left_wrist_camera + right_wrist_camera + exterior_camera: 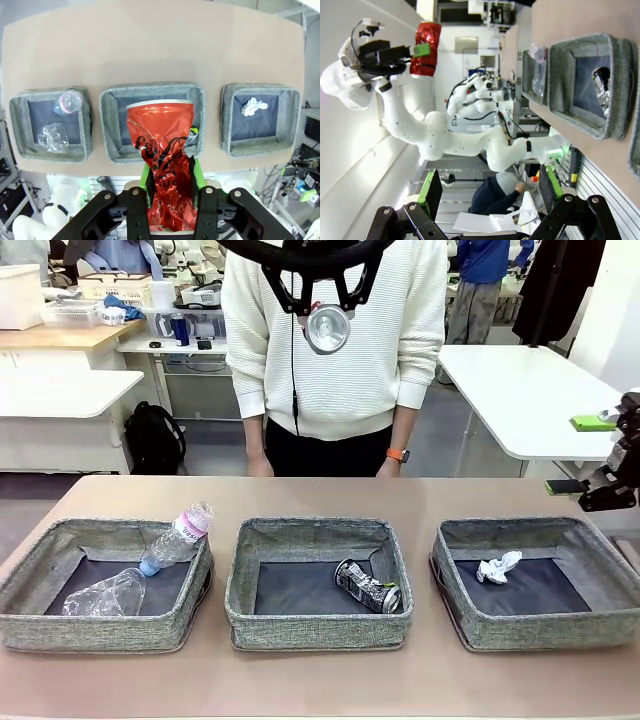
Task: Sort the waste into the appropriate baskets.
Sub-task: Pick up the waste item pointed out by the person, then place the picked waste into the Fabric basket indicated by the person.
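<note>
High over the table's middle, my left gripper is shut on a crushed red can. In the left wrist view the red can hangs over the middle basket. A crushed black can lies in that middle basket. The left basket holds a crushed clear bottle and a small bottle with a pink label leaning on its far rim. Crumpled white paper rests in the right basket. My right gripper stands open at the right edge, above that basket, holding nothing.
A person in a white sweater stands at the table's far edge behind the middle basket. The brown tabletop is bare in front of and behind the baskets. White tables and shelves fill the background.
</note>
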